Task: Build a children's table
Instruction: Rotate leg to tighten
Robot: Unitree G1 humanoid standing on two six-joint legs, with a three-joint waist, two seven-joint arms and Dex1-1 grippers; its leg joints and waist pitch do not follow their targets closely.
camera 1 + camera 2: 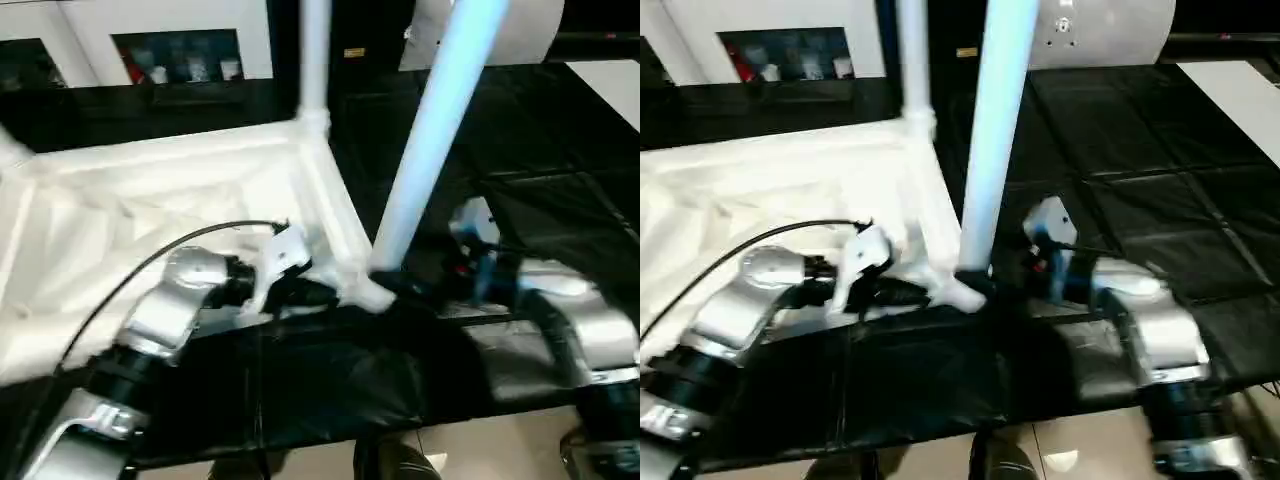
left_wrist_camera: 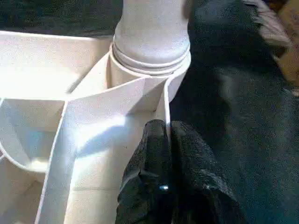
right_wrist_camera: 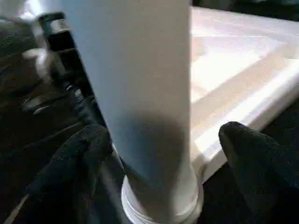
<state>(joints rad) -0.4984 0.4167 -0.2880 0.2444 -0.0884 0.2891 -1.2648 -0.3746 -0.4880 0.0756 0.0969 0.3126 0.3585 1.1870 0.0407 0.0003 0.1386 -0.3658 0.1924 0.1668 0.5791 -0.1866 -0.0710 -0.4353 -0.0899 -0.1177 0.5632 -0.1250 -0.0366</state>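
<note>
The children's table top [image 1: 120,215] lies upside down, white, on a black mat. One leg [image 1: 315,60] stands in the far corner socket. A second leg [image 1: 432,130] stands in the near corner socket [image 2: 149,70], leaning a little to the right. My left gripper [image 1: 312,293] is shut on the thin rim wall [image 2: 164,107] just beside that socket. My right gripper [image 1: 405,285] is open at the base of the near leg [image 3: 140,93]. Its fingers [image 3: 252,163] stand on either side of the tube, with a gap on one side.
Black mat tiles [image 1: 1120,180] stretch to the right of the table top. White cabinets with a dark shelf [image 1: 180,55] stand at the back, beside a pale rounded object [image 1: 1110,30]. A light floor strip [image 1: 480,450] runs along the near edge.
</note>
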